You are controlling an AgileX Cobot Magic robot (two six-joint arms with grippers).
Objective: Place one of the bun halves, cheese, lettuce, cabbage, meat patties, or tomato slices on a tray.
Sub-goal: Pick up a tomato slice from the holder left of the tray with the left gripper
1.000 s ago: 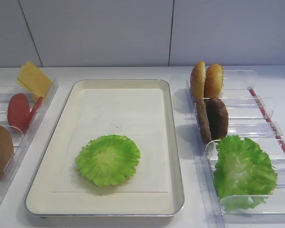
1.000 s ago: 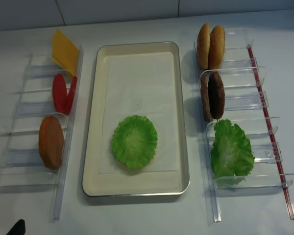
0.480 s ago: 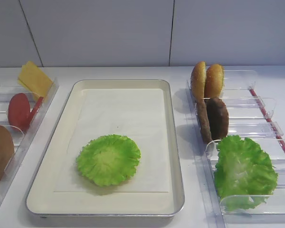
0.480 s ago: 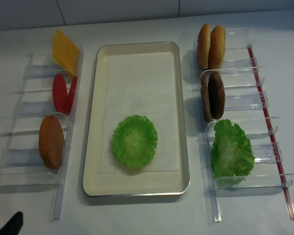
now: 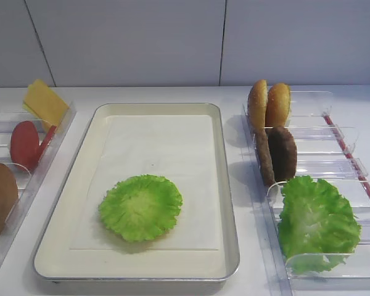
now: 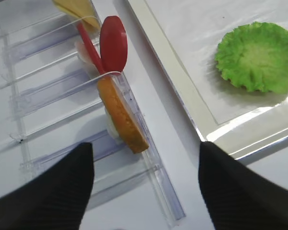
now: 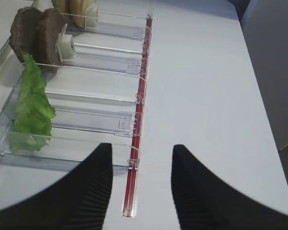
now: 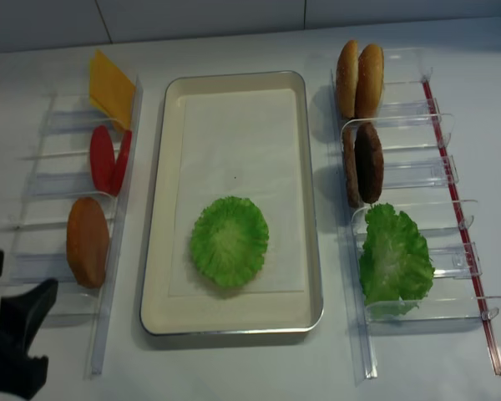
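Note:
One lettuce [image 5: 140, 206] leaf lies flat on the cream tray [image 5: 229, 185], at its near end. My left gripper [image 8: 12, 288] is open and empty at the near left, just short of the bun half [image 6: 122, 117] standing in the left bin. Beyond the bun half stand the tomato slices [image 6: 113, 44] and the cheese [image 8: 110, 86]. My right gripper [image 7: 141, 153] is open and empty over the table by the right bins. Those bins hold more bun halves [image 8: 359, 79], meat patties [image 8: 363, 163] and more lettuce [image 7: 32, 108]. Cabbage is out of view.
Clear plastic bins [image 8: 46, 200] flank the tray on the left, and a second row [image 8: 434, 171] with a red strip [image 7: 137, 148] along its outer edge flanks it on the right. A white wall [image 5: 172, 37] closes off the back of the table.
My left gripper has come up into the overhead view from the near left corner, toward the left bins. The food and the tray have not moved.

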